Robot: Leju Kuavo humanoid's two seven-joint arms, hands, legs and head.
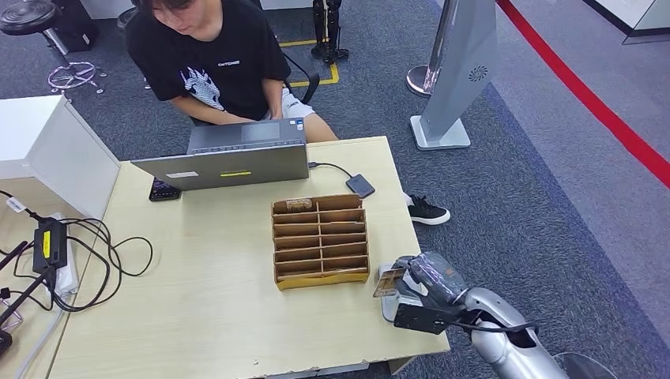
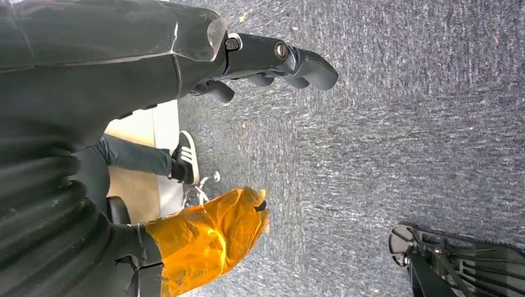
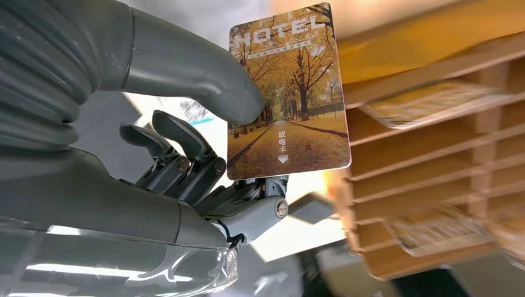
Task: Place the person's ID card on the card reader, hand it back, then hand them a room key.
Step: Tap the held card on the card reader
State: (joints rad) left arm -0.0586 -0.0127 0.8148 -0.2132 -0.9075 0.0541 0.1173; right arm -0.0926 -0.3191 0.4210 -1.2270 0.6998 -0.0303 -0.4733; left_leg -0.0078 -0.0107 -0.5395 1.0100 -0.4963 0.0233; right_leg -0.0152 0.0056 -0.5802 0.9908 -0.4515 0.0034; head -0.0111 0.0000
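Presently the deciding relation is between the right hand (image 1: pixel 419 286) and the person (image 1: pixel 212 55) seated at the far side of the table (image 1: pixel 213 308). That hand pinches a hotel key card (image 3: pixel 286 93) between thumb and fingers, at the near right corner of the table, just right of the wooden card rack (image 1: pixel 320 241). In the right wrist view the card stands out past the thumb (image 3: pixel 216 86), its long axis across the fingers and its printed face toward the camera. The person sits beyond the rack, behind a laptop (image 1: pixel 229 162), so a handover would probably call for a reach forward and leftward past the rack. The left hand (image 2: pixel 266 65) hangs over the grey carpet (image 2: pixel 402 124), fingers loosely curled and holding nothing, so the right hand is the nearer one. A small dark card reader (image 1: pixel 360 185) lies on the table beyond the rack, cabled to the laptop.
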